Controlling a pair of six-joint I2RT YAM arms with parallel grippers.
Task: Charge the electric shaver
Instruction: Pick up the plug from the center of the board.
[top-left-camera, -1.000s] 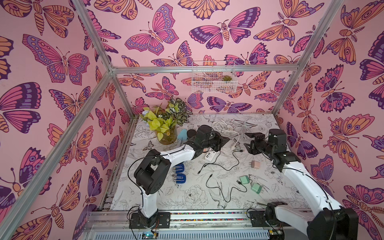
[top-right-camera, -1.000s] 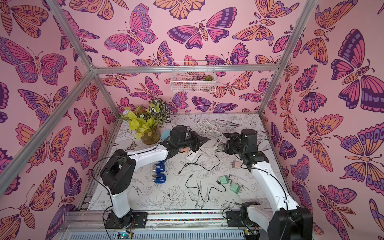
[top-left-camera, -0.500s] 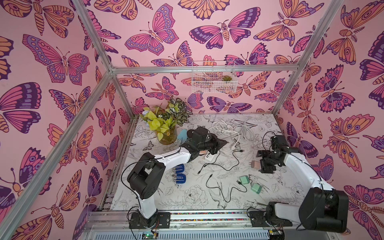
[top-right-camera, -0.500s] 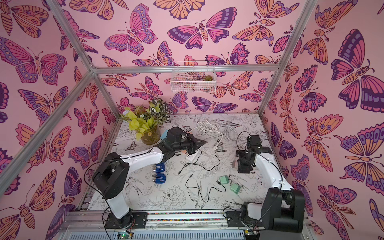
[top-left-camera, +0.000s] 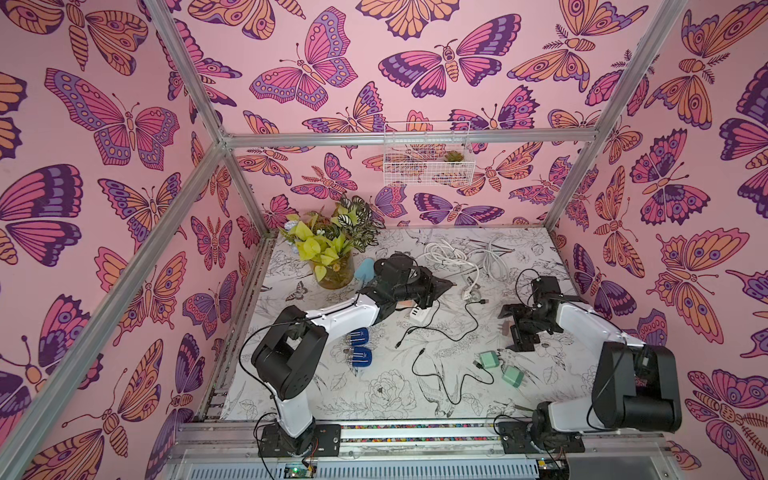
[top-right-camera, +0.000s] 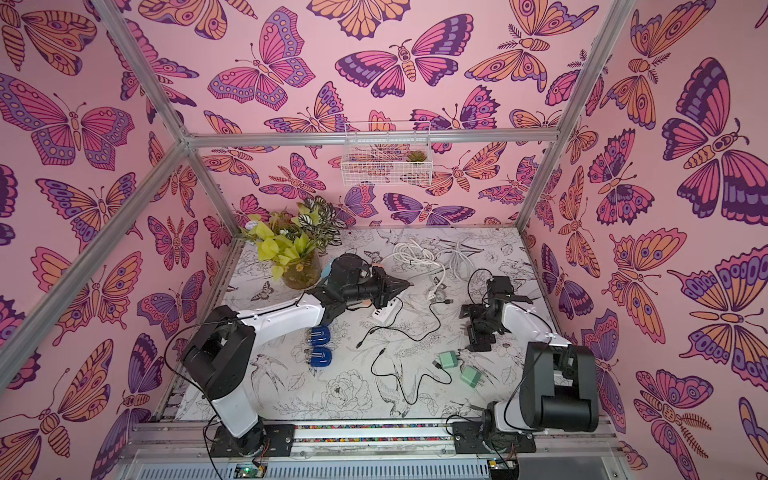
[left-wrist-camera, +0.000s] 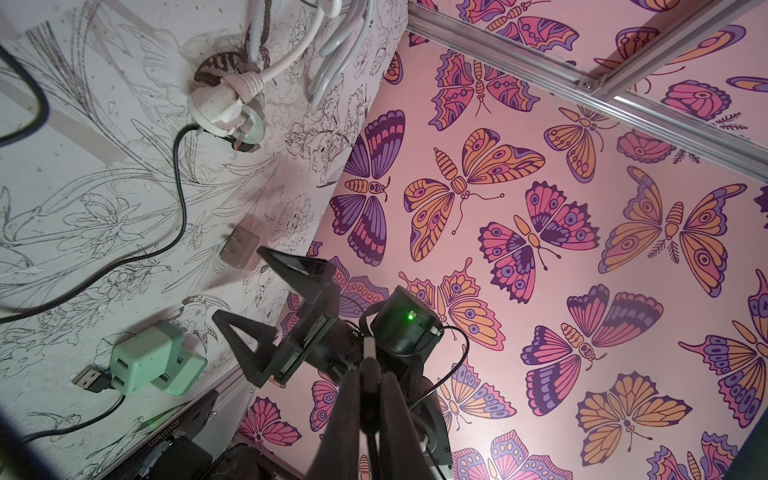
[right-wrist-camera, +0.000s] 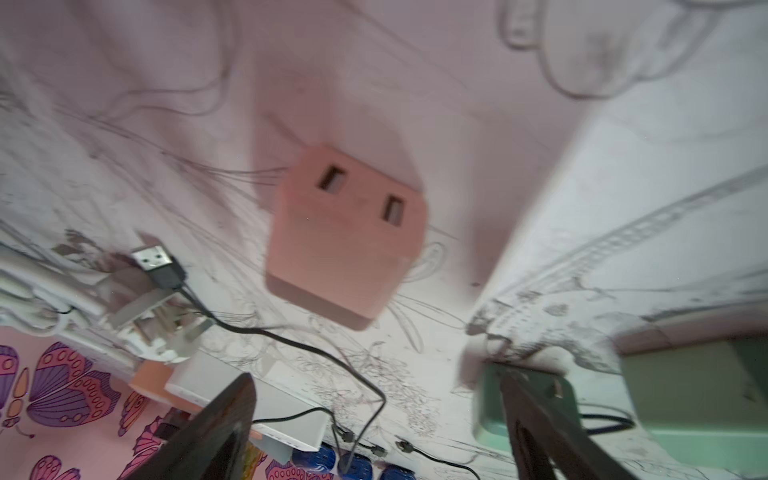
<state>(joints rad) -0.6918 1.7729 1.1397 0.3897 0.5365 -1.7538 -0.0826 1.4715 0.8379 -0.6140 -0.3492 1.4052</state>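
Clock laid over the table (top-left-camera: 291, 399) as in both top views: 12 at the back wall, 6 at the arm bases.

Toward 8 o'clock from the table's middle, a blue electric shaver (top-left-camera: 358, 336), with a second blue shaver (top-left-camera: 361, 358) just beside it at its 6 o'clock. Both flat on the surface, close by the left arm's white forearm. Well apart from the right gripper (top-left-camera: 512, 328), out at its 9 o'clock. Nearer the left gripper (top-left-camera: 445, 284), yet apart from it as well, down at its 8 o'clock.

Right gripper: jaws spread wide, gripping nothing, low over a pink adapter (top-left-camera: 504, 329). In the right wrist view, that adapter (right-wrist-camera: 345, 237) loose on the table ahead of the dark fingers (right-wrist-camera: 216, 428), two ports turned to the camera, touching neither finger.

Left gripper: jaws nearly closed, tips pointing toward 3 o'clock above the table, a black cable's end pinched between them.

Just under the left gripper, at its 7 o'clock, a white power strip (top-left-camera: 419, 314). Between the two grippers, the plug end of a black cable (top-left-camera: 482, 301). At 6 o'clock from the right gripper, a green adapter (top-left-camera: 490, 359), and a second green adapter (top-left-camera: 513, 376) just beside it. At 12 o'clock, near the back wall, coils of white cord (top-left-camera: 453, 253).
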